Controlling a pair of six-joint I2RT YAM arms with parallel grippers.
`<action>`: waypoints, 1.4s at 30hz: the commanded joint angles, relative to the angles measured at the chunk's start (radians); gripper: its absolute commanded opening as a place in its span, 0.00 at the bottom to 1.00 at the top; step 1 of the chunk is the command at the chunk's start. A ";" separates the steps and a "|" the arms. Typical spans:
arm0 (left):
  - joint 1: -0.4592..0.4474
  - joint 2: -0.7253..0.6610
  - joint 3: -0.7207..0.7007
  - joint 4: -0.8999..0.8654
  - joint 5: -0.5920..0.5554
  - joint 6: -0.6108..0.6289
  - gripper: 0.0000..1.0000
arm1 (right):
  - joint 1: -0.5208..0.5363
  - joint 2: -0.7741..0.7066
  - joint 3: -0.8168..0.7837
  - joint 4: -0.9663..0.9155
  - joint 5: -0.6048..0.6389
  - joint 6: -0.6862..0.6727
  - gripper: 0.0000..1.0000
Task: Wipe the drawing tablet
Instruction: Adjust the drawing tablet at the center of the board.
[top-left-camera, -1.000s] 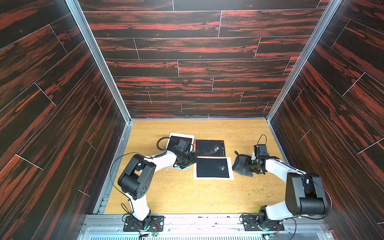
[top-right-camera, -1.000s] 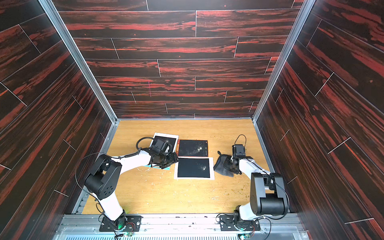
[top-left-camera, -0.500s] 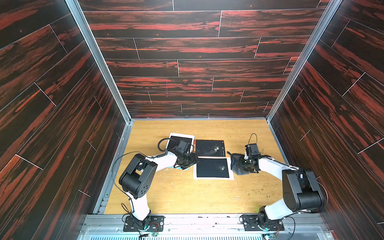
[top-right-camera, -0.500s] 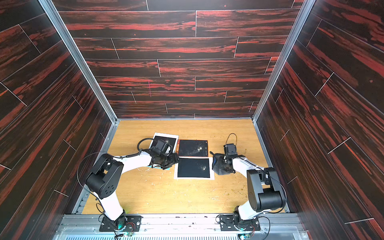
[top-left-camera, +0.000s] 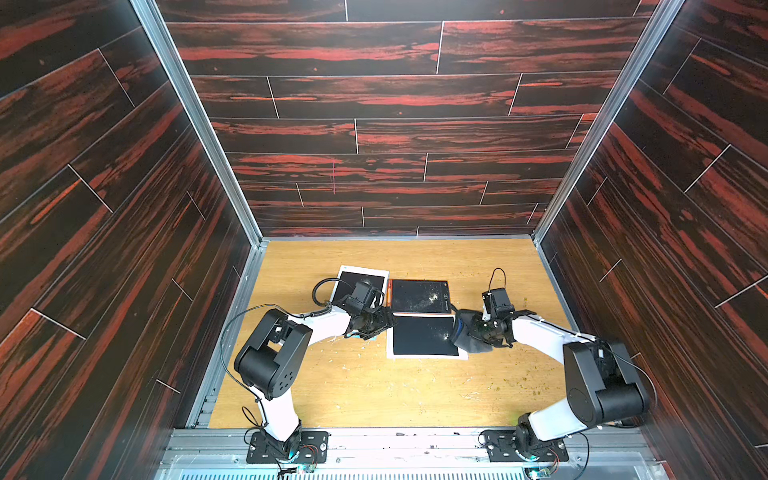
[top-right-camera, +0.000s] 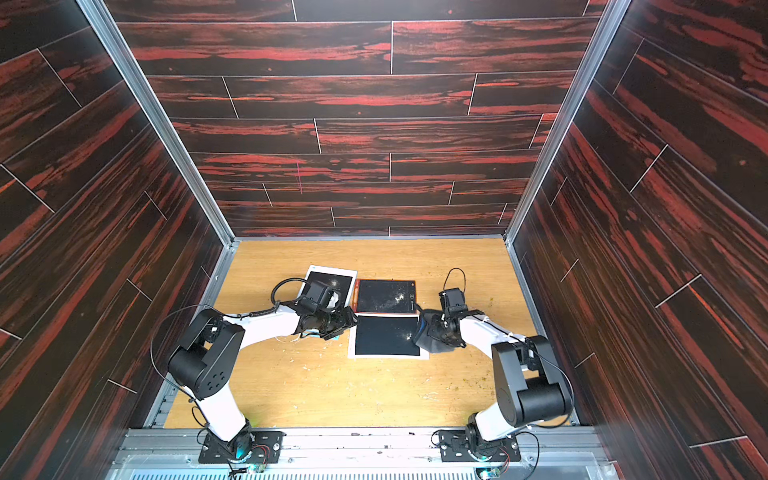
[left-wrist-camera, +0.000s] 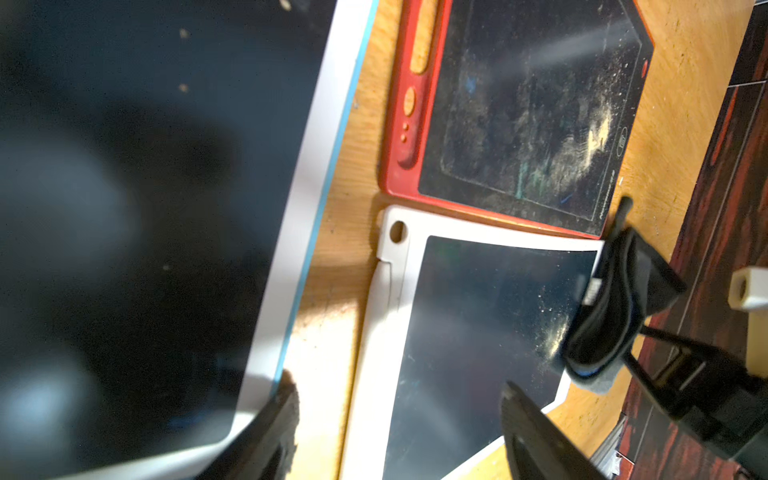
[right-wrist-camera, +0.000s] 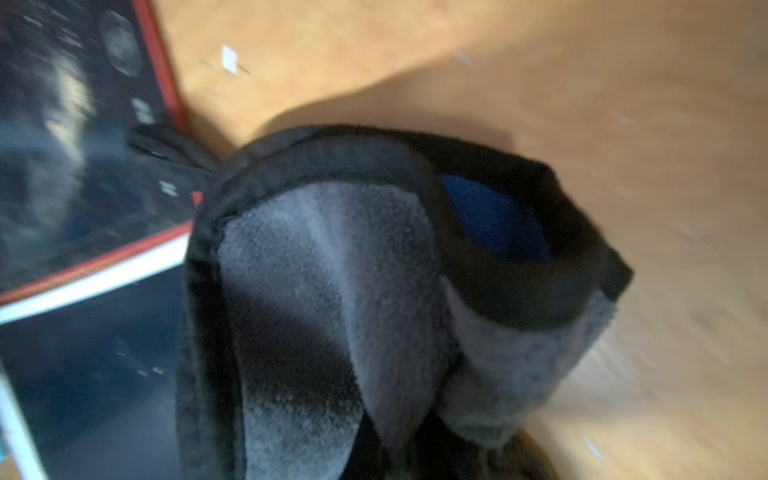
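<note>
The drawing tablet (top-left-camera: 422, 338), white-framed with a dark screen, is laid flat near the middle of the wooden table (top-left-camera: 374, 390), just in front of a red-framed tablet (top-left-camera: 417, 296). At the far left, a second white-framed tablet (top-left-camera: 361, 272) is partly covered by the left arm (top-left-camera: 324, 322). The left gripper (left-wrist-camera: 405, 436) is held at the drawing tablet's left edge with its jaws spread; nothing is seen clamped between them. Pale smudges (left-wrist-camera: 552, 332) are seen on the screen near its right edge. That edge is overlapped by a grey cloth (top-left-camera: 467, 338), which is pinched in the closed jaws of the right gripper (top-left-camera: 482, 330).
</note>
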 joint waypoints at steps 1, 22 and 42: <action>-0.004 0.053 0.005 -0.050 0.008 -0.005 0.75 | -0.040 -0.078 0.064 -0.148 0.080 -0.018 0.00; -0.109 0.119 0.250 -0.377 -0.178 0.168 0.66 | -0.167 -0.277 0.146 -0.238 0.052 -0.046 0.00; -0.172 0.199 0.394 -0.483 -0.259 0.218 0.49 | -0.018 -0.249 0.136 -0.105 -0.071 -0.124 0.00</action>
